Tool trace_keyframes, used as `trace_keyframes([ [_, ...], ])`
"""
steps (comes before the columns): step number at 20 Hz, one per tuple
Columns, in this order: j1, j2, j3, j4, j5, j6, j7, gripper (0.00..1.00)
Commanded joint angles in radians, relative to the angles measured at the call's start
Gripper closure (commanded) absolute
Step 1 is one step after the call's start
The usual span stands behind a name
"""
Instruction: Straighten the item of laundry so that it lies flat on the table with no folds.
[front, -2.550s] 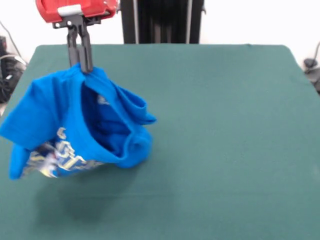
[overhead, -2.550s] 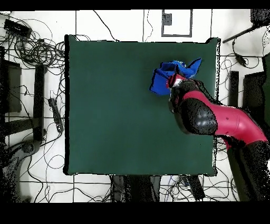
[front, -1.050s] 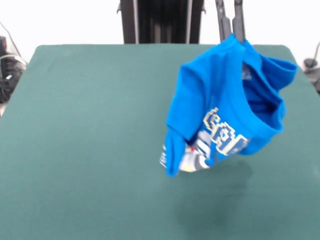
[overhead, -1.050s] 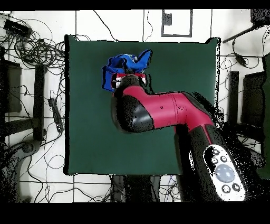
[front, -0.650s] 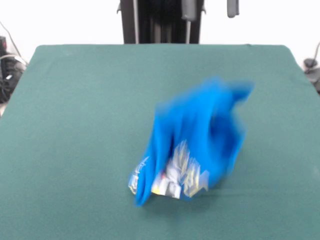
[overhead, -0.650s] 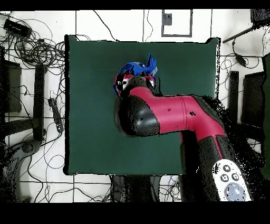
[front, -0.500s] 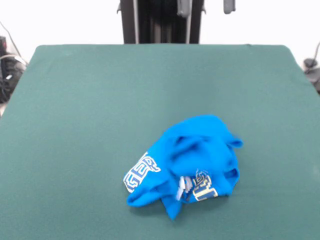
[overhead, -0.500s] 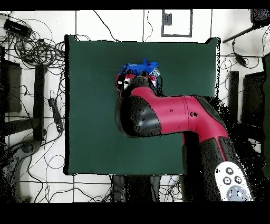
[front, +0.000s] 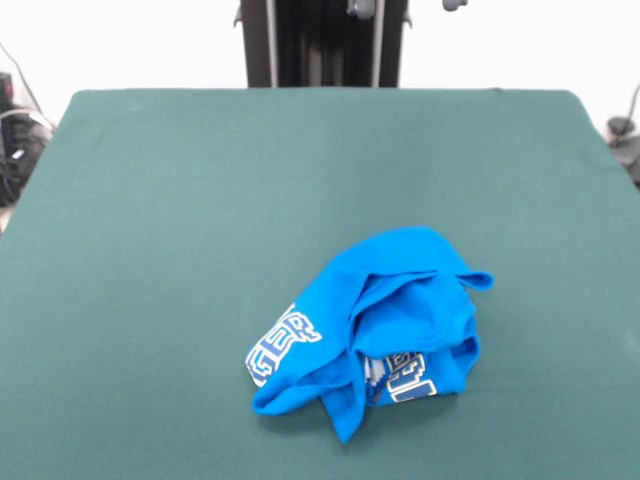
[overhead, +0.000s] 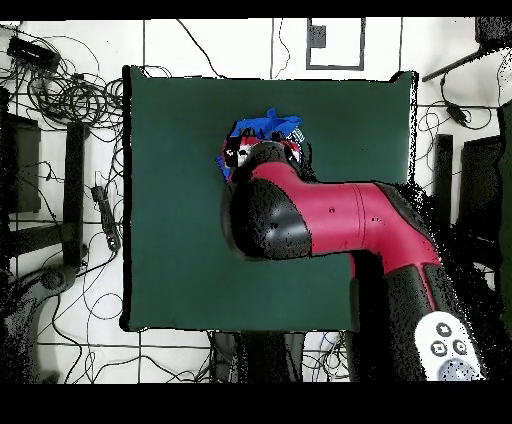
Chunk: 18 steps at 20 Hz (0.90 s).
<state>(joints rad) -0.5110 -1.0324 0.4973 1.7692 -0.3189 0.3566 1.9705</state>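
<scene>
The counter is a wide rectangle covered in dark green cloth, and most of its surface is bare. The item of laundry, a bright blue T-shirt, lies on it in a crumpled heap toward the near edge in the front view, slightly right of the middle. Folds of cloth overlap one another, and white block lettering shows on its lower left and lower middle.

In the overhead view the red and black arm reaches across the counter and covers most of the shirt. Only the tips of the claw show at the front view's top edge, but they are well apart, so it is spread open.

Tangled cables lie on the pale tiled floor around the counter.
</scene>
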Motion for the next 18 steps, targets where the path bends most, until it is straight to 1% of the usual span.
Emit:
trace_keyframes([
  [1, 0.023, 0.025, 0.008, 0.06, 0.037, 0.148, 0.023, 0.0],
  [5, 0.034, 0.05, -0.019, 0.041, 0.013, 0.151, 0.028, 0.0],
  [9, 0.039, 0.083, -0.032, -0.006, 0.001, 0.183, 0.014, 0.0],
  [13, 0.044, 0.132, -0.049, -0.016, -0.014, 0.153, 0.03, 0.0],
  [18, 0.08, 0.189, -0.095, -0.03, -0.043, 0.1, 0.066, 0.0],
])
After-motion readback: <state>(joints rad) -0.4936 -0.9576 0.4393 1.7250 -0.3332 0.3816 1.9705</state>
